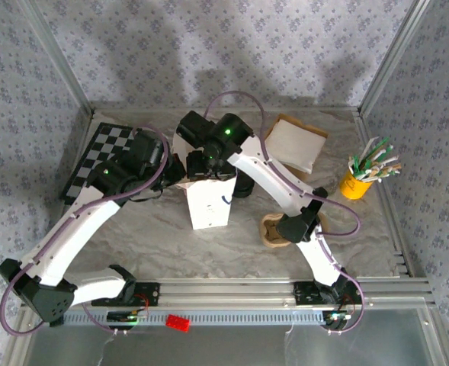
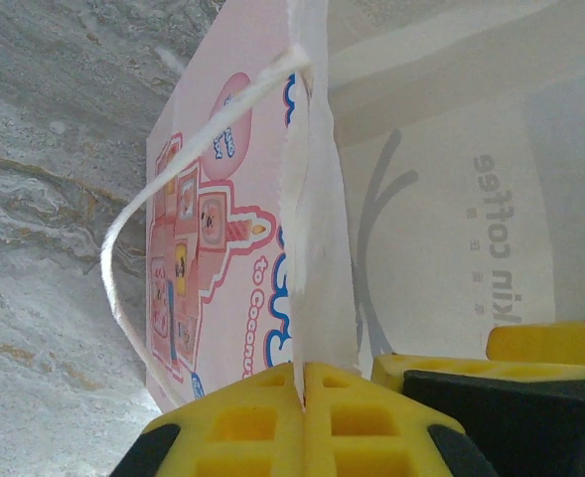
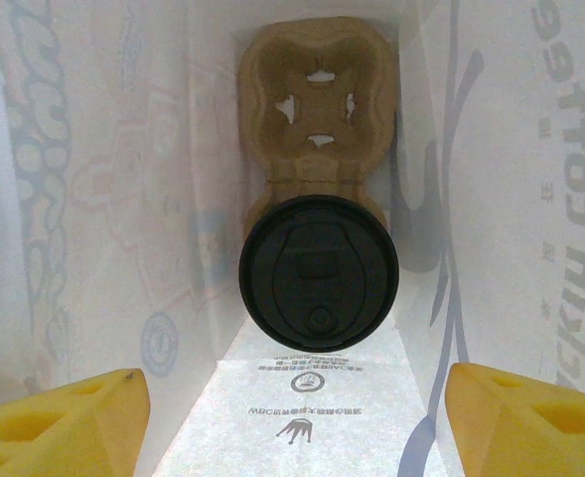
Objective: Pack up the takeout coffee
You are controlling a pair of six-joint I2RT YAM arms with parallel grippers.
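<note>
Two jobs at the table centre: our left gripper clamps the bag rim open while our right gripper, jaws spread, hovers over the cup in its carrier.

Bright, diffuse light from above. Soft shadows on back wall. Light glows through paper bag in both wrist views; left one normally exposed, close foreground slightly soft.

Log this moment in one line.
left fingers: shut on paper bag rim | right fingers: open inside bag | coffee cup: in pulp carrier at bag bottom
</note>
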